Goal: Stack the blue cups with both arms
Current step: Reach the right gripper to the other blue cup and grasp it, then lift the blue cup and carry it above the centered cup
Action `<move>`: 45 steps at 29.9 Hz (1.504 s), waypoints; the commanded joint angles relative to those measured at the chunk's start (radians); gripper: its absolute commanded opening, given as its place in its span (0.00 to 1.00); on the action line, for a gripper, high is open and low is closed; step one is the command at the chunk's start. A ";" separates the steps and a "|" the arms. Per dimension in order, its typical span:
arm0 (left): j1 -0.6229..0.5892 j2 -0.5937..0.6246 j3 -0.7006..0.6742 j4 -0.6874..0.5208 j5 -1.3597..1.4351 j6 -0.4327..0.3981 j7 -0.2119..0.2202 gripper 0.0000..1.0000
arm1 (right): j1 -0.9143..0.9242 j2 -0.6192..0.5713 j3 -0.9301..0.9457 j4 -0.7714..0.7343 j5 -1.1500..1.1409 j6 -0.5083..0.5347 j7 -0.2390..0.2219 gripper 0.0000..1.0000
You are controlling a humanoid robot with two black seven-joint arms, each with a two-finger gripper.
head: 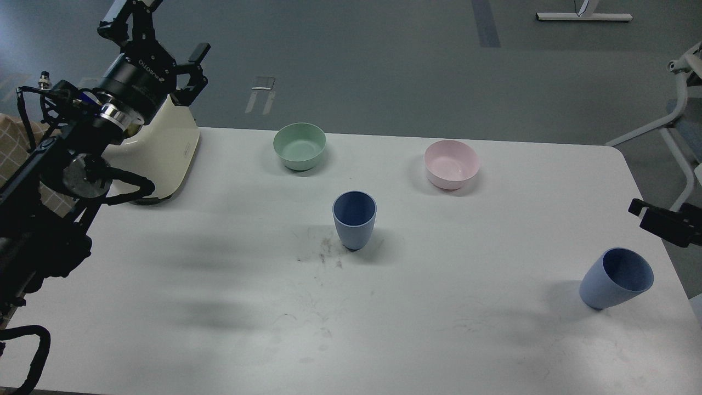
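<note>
One blue cup stands upright at the middle of the white table. The second blue cup stands near the table's right edge. My left gripper is open and empty, held high at the far left above a cream toaster, far from both cups. A black part of my right gripper comes in at the right edge, just above and behind the right cup and apart from it. Its fingers cannot be told apart.
A cream toaster stands at the table's back left, under my left arm. A pale green bowl and a pink bowl sit behind the middle cup. A white frame stands off the table's right side.
</note>
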 commanded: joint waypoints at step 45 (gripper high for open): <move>-0.034 -0.004 0.017 0.000 0.000 0.020 0.007 0.98 | -0.085 0.114 -0.046 0.003 -0.138 0.000 -0.104 0.00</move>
